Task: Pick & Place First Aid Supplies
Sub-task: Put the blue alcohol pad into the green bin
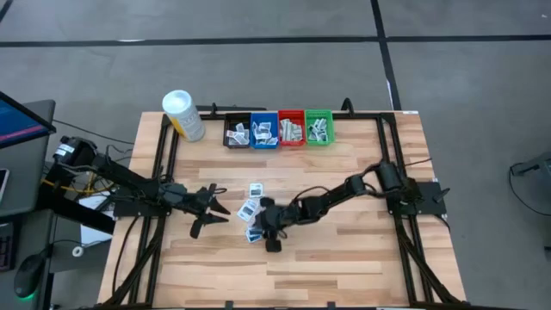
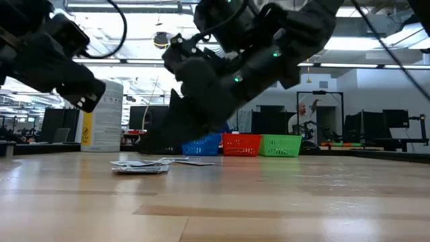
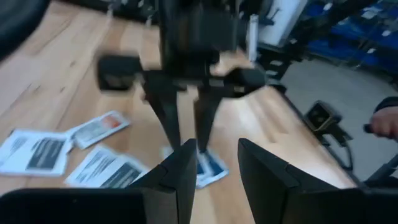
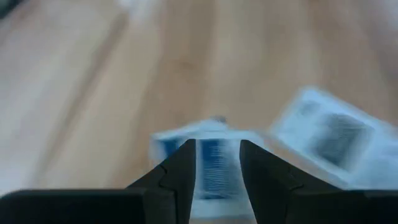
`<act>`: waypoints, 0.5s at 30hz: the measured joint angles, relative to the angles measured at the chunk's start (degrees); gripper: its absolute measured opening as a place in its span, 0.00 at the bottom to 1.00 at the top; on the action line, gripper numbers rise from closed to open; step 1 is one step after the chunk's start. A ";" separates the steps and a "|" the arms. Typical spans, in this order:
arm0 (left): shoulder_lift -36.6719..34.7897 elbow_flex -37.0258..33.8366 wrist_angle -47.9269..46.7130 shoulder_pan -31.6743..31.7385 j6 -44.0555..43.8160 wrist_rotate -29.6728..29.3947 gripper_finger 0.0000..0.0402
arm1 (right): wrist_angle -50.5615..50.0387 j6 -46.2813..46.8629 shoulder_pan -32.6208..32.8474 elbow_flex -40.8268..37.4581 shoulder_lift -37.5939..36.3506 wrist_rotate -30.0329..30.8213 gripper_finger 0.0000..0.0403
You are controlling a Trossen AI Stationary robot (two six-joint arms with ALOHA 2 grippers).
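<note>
Mid-table, right gripper (image 1: 256,226) points down w/ fingers parted over a white-blue packet (image 4: 214,163), not gripping it. More packets (image 1: 252,200) lie loose just beside. Left gripper (image 1: 217,210) hovers near them, fingers apart, empty. Far edge: bins (image 1: 279,129) w/ packets inside.

1. Four small bins (image 1: 279,129) in a row: one black, one blue, one red, one green
2. One white-capped white container (image 1: 182,115)
3. About four loose packets (image 1: 251,209) on the table (image 1: 344,258); exact count unclear
4. Two robot arms, two grippers
</note>
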 joint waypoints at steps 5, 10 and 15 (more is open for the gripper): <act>0.10 0.02 0.45 -2.94 0.00 -1.60 0.29 | -0.62 3.01 0.98 2.21 1.52 -1.69 0.29; 0.10 0.02 0.45 -3.66 0.01 -2.62 0.29 | -1.61 1.38 2.24 2.35 1.62 -1.12 0.29; 0.10 0.02 0.45 -3.66 1.20 -3.04 0.29 | -3.92 1.40 2.23 2.33 1.60 2.78 0.29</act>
